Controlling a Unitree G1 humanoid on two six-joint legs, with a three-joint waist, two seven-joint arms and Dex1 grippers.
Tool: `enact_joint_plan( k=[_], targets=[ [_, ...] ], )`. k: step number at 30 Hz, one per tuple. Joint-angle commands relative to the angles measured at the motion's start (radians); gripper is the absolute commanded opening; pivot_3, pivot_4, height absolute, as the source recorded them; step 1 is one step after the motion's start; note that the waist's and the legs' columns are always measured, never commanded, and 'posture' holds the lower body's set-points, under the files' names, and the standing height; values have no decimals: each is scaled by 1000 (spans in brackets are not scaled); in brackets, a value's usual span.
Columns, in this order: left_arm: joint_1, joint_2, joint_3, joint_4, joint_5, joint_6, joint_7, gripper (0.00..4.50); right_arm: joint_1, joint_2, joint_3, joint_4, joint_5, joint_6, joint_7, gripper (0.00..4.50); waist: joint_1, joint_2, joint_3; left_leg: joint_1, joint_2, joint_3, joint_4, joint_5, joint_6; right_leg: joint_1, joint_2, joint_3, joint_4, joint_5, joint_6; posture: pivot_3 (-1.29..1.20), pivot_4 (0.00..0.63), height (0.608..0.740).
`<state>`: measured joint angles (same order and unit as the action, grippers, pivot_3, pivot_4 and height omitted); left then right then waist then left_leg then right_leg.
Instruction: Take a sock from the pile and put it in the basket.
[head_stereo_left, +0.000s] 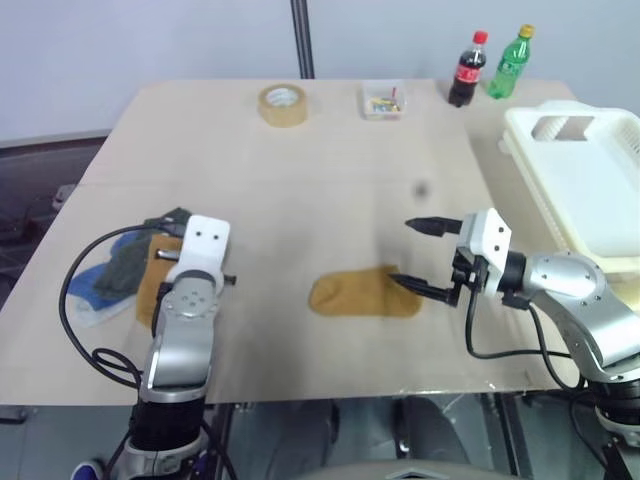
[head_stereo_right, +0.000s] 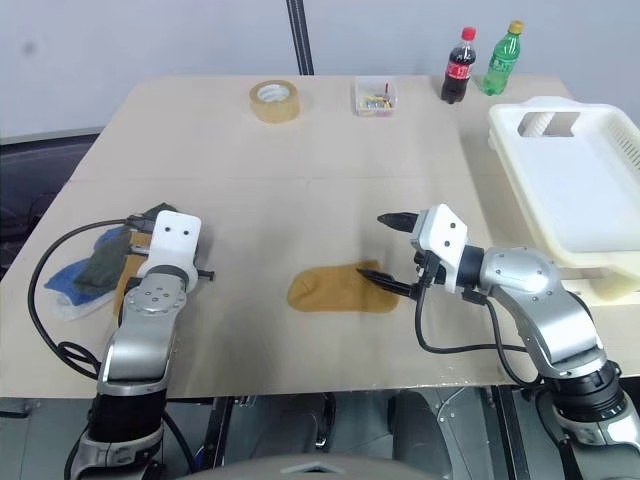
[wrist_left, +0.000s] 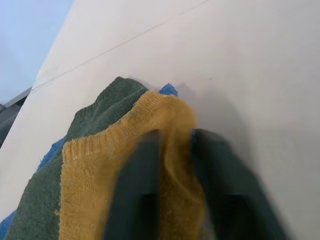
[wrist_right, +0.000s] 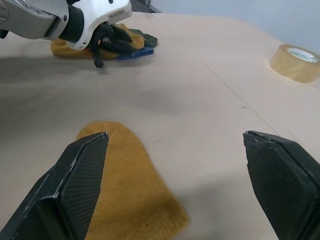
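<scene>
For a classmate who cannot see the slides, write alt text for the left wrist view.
The left hand is shut on a fold of a mustard yellow sock at the top of the pile. A dark green sock lies under it, with blue sock edges peeking out, all on a pale tan table.

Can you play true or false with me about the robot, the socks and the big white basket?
1. The left gripper has its fingers pinched on a mustard sock in the pile. True.
2. The right gripper is squeezed shut. False: its fingers stand wide open above another mustard sock lying flat on the table.
3. There is already a sock in the basket. False: no sock can be seen in it.
4. A roll of tape sits at the far side of the table. True.
5. The two bottles lie tipped over. False: both stand upright.
</scene>
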<state>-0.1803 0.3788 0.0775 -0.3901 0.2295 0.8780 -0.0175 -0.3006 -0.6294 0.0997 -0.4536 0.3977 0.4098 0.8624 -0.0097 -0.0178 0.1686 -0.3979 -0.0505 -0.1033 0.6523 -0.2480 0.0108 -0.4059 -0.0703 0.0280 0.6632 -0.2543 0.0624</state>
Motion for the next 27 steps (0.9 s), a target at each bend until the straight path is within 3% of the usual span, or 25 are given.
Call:
enact_joint_plan(
  k=[1,8,14,21,24,27],
  targets=[
    [4,0,17,-49,13,-23,3,37,-16,-8,-26,-29,9,-5,-2,4500,0,0,0,0,0,0,0,0,0,0,0,0,0,0,0,0,150,740],
    [13,-3,26,-88,-29,-40,-53,37,-15,-11,-29,-33,11,1,-3,4500,1,0,0,0,0,0,0,0,0,0,0,0,0,0,0,0,150,740],
    [-67,-37,-67,-137,-151,-28,-200,37,-14,-15,-33,-38,14,8,-7,4500,11,0,0,-1,0,0,0,0,0,0,0,-1,0,0,0,0,150,740],
    [-261,-20,-249,166,-137,-186,-306,37,-8,-14,-38,-52,16,26,-25,4500,16,0,0,0,0,0,1,0,0,0,0,-1,0,0,0,0,150,740],
    [-333,-38,-244,329,-93,-198,-226,37,-6,-17,-39,-59,16,31,-32,4500,12,0,0,0,0,0,1,0,0,0,1,0,0,0,0,0,150,740],
    [-332,-42,-165,413,-62,-143,-111,37,5,-23,-50,-77,20,42,-43,4500,-1,0,0,0,0,0,1,0,0,0,1,0,0,0,0,0,150,740]
  ],
)
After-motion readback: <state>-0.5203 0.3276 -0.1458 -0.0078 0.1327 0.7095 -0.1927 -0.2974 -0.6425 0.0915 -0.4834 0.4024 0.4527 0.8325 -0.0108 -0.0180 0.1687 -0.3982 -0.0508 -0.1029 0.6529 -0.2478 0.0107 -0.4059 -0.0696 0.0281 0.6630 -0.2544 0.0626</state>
